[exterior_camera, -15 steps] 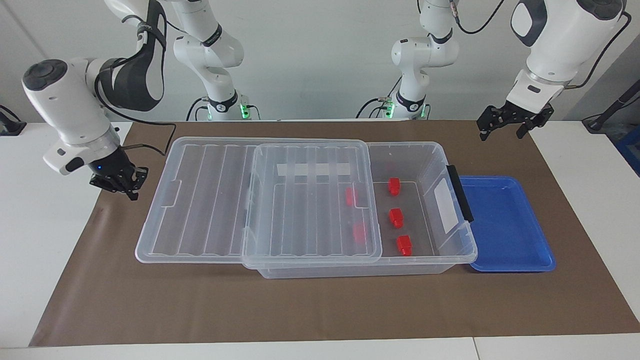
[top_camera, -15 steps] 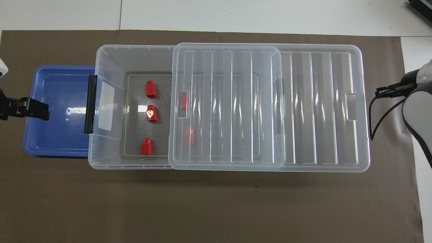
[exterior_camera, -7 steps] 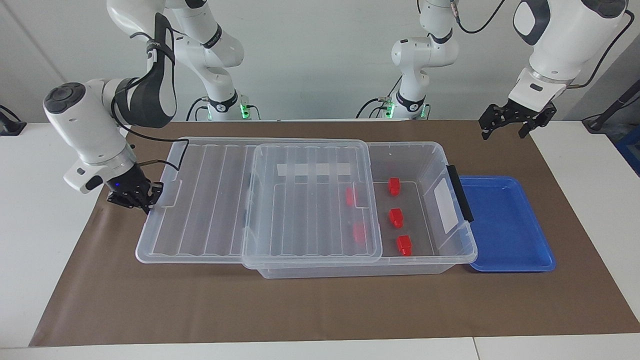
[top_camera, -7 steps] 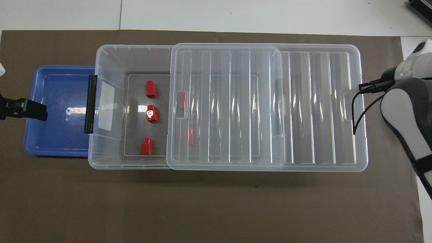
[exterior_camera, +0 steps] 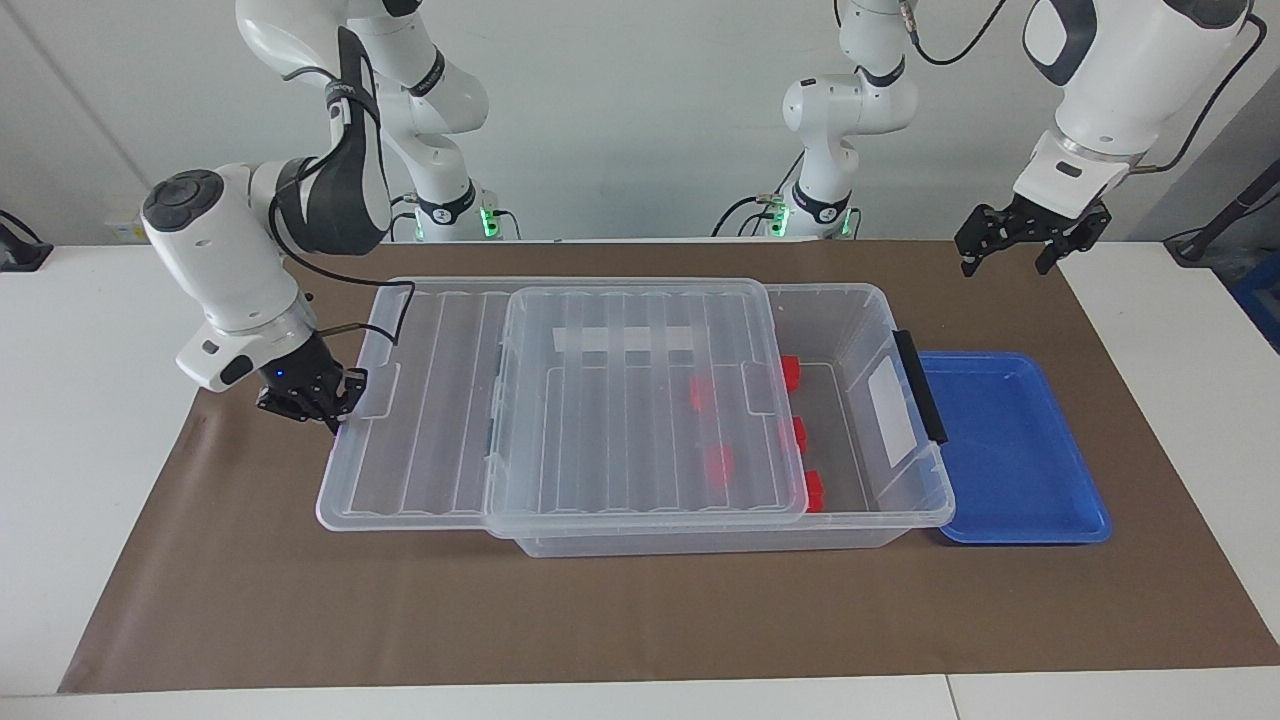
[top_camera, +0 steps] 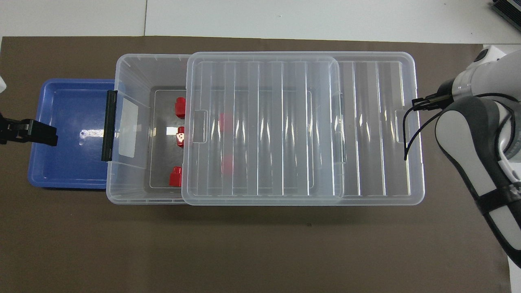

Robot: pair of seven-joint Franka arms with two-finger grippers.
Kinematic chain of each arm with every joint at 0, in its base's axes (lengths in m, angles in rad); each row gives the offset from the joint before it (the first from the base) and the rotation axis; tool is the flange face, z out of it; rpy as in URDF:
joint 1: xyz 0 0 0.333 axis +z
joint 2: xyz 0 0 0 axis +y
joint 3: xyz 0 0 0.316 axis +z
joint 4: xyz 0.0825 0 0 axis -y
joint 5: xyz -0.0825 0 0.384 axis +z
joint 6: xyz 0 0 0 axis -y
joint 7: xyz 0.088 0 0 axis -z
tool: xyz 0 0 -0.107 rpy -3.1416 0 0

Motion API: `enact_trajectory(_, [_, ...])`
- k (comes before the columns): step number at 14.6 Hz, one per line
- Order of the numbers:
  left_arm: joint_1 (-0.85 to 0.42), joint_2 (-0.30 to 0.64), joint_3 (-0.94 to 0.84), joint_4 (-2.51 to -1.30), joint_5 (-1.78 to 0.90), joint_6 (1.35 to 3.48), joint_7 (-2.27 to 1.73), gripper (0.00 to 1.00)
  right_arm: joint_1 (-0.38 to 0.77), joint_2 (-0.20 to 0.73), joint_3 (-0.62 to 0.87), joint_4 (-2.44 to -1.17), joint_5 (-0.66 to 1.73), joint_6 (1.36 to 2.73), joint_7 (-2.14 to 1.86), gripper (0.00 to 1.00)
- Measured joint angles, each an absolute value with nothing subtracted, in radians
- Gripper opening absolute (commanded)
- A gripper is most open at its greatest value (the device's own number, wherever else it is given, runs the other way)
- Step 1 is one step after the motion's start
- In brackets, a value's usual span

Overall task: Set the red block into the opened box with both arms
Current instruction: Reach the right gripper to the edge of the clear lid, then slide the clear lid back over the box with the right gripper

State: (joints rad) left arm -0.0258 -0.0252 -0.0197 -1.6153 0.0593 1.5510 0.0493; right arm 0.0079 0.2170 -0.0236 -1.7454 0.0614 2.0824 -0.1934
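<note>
**Lid Lay Partway Over the Box of Red Blocks**

While the right gripper (exterior_camera: 305, 400), fingers pressed together, sat against the lid (exterior_camera: 560, 400) end, the left gripper (exterior_camera: 1030, 235) hung spread above the brown mat (exterior_camera: 640, 610), near the blue tray (exterior_camera: 1010, 450). In the overhead view, the lid covered most of the box (top_camera: 134, 69); three red blocks (top_camera: 176, 177) showed at its uncovered end, two more blurred beneath the lid.

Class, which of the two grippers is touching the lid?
The right gripper, shut, presses the lid at its end; the left gripper hangs open, touching nothing.
</note>
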Motion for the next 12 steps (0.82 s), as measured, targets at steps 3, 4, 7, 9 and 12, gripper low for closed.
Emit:
enact_trajectory(3, [-0.025,-0.025,-0.02,-1.615,0.036,1.551,0.052,1.0,0.051,0.219,-0.023,-1.745,0.061,2.084,-0.136,0.0])
enact_trajectory(4, [-0.023,-0.025,-0.019,-1.615,0.009,1.552,0.052,1.0,0.064,0.219,-0.023,-1.746,0.061,2.084,-0.119,0.0])
enact_trajectory(7, [-0.02,-0.025,-0.016,-1.614,-0.026,1.552,0.054,1.0,0.104,0.219,-0.023,-1.747,0.062,2.084,-0.062,0.0])
enact_trajectory(9, [-0.02,-0.026,-0.018,-1.614,-0.028,1.552,0.055,1.0,0.14,0.219,-0.022,-1.748,0.062,2.085,-0.016,0.0])
enact_trajectory(12, [-0.02,-0.026,-0.022,-1.613,-0.03,1.557,0.058,1.0,0.177,0.219,-0.022,-1.749,0.063,2.089,0.033,0.0])
